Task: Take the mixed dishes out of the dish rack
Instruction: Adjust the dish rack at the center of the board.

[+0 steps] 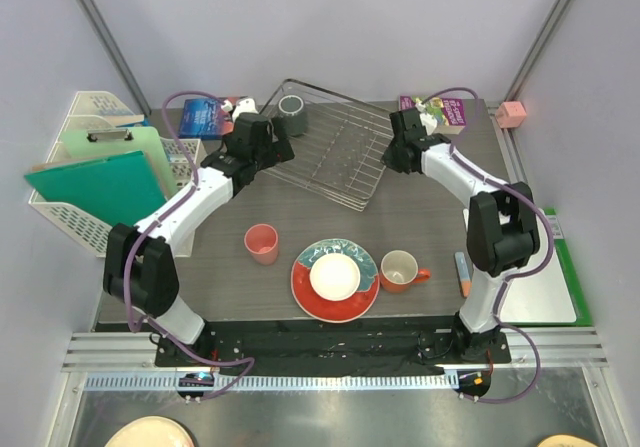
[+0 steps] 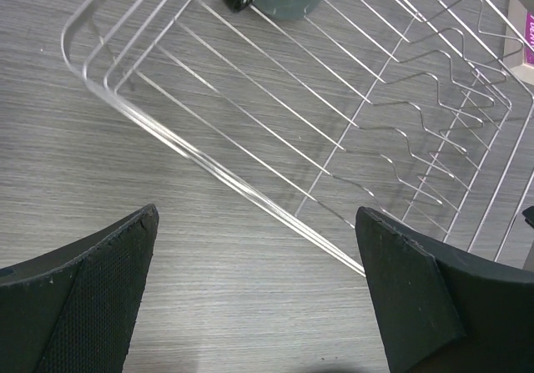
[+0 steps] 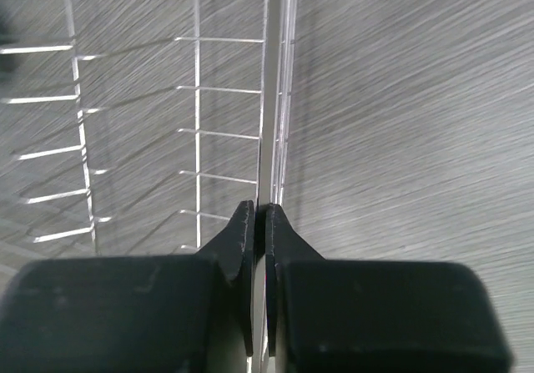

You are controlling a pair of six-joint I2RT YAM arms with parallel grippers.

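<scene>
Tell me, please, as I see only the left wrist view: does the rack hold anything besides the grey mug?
Observer: No, the top view shows only the dark grey mug in the dish rack.
Operator: Where are the other dishes?
Observer: The pink cup, the orange mug and the teal plate bearing the bowl stand on the table, nearer the arm bases.
Operator: And the right gripper?
Observer: It is shut on the rack's rim wire.

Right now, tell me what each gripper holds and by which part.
The right gripper is shut on the dish rack, pinching its rim wire. The left gripper is open near the rack, holding nothing.
</scene>
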